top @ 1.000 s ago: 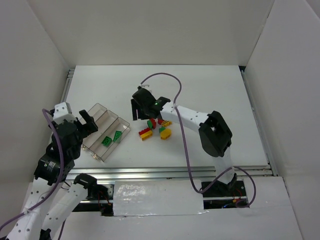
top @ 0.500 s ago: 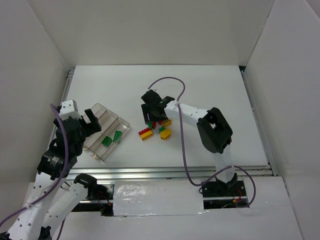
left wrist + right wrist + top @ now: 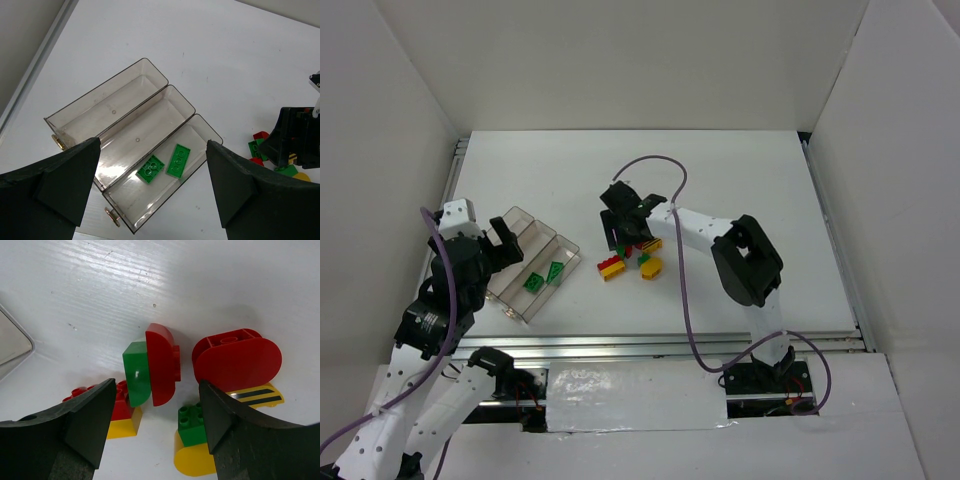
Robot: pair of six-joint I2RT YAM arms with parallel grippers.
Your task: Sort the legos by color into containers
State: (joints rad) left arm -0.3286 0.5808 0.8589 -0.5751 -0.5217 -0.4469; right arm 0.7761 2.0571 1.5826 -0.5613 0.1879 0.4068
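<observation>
Hovering over the legos (image 3: 152, 365) — right gripper (image 3: 155, 390) (jaws apart).

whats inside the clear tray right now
Two green bricks lie in the clear tray, in the compartment nearest the loose pile. The other two compartments look bare, though a finger of the left claw covers part of the middle one's near end.

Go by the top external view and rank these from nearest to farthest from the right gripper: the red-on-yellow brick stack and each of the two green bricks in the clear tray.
1. Red-on-yellow brick stack: on the table, just below the right gripper in the view.
2. Green brick: in the clear tray, on the pile's side.
3. Green brick: same compartment, further left.
</observation>
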